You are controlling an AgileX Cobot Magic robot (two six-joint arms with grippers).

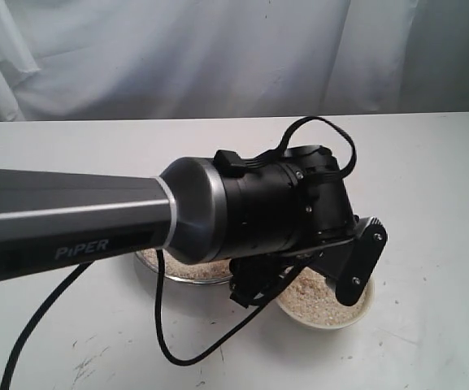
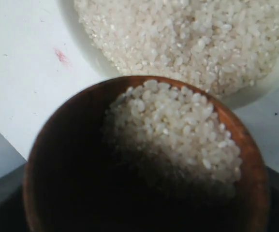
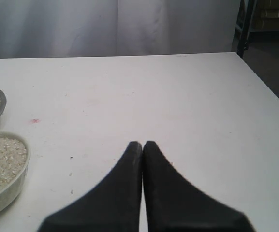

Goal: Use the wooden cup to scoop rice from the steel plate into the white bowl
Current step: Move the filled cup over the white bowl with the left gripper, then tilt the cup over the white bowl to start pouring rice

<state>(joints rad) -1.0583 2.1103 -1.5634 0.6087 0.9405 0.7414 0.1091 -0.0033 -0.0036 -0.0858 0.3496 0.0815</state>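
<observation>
Rice [image 2: 178, 130] half-fills the cup [image 2: 57, 150], grasped in your left claw [image 1: 352, 272] at the rim of the bowl [image 2: 262, 87]. Move it over the bowl's middle, then tip slowly so no grains scatter. Right claw [image 3: 143, 145] is clenched, empty.

Left arm [image 1: 71, 219] at white bowl; open table [image 1: 437, 244] rightward

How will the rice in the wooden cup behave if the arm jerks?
Likely flows like sand: the rice is loose, dry grains. It lies right up against the rim of the wooden cup, so a jolt would probably spill some. Small portion, so probably light.
</observation>
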